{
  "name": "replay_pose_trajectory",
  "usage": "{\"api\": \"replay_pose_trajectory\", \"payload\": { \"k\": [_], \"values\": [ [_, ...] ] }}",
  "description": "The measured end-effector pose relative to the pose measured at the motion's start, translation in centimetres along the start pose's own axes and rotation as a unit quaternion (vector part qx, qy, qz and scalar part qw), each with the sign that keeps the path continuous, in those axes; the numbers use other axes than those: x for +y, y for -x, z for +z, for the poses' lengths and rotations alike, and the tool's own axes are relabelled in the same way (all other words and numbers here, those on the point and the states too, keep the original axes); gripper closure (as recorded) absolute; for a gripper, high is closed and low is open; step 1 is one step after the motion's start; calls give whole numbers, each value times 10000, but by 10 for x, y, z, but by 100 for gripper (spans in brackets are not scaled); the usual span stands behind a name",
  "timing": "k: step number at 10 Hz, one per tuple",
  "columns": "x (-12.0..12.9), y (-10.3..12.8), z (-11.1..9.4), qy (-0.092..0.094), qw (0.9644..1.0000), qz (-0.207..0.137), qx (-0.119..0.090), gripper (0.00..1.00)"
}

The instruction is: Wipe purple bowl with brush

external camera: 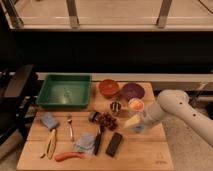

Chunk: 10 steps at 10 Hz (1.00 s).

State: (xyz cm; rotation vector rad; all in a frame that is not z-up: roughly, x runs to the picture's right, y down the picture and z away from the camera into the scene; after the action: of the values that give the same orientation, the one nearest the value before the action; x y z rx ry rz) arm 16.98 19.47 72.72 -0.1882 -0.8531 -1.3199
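The white arm [172, 106] reaches in from the right, and the gripper [133, 122] hangs low over the right-hand middle of the table [150, 155], just in front of the orange cup [136, 104]. Its jaws are spread wide. The brush [98, 141] lies flat on the board well to the gripper's left, between the blue cloth [84, 142] and the black block [115, 144], with nothing holding it. The purple bowl [133, 91] sits at the back of the table, right beside the red-orange bowl [108, 88] and behind the gripper.
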Motion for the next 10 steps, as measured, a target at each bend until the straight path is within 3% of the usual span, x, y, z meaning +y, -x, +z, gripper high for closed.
{"api": "replay_pose_trajectory", "payload": {
  "k": [3, 6, 9, 10],
  "values": [
    [-9, 12, -7, -125, 9998, 45, -145, 22],
    [-8, 32, 26, -429, 9979, 123, -476, 22],
    [-31, 43, 51, -714, 9959, -20, -562, 22],
    [-41, 45, 60, -778, 9957, -26, -502, 22]
  ]
}}
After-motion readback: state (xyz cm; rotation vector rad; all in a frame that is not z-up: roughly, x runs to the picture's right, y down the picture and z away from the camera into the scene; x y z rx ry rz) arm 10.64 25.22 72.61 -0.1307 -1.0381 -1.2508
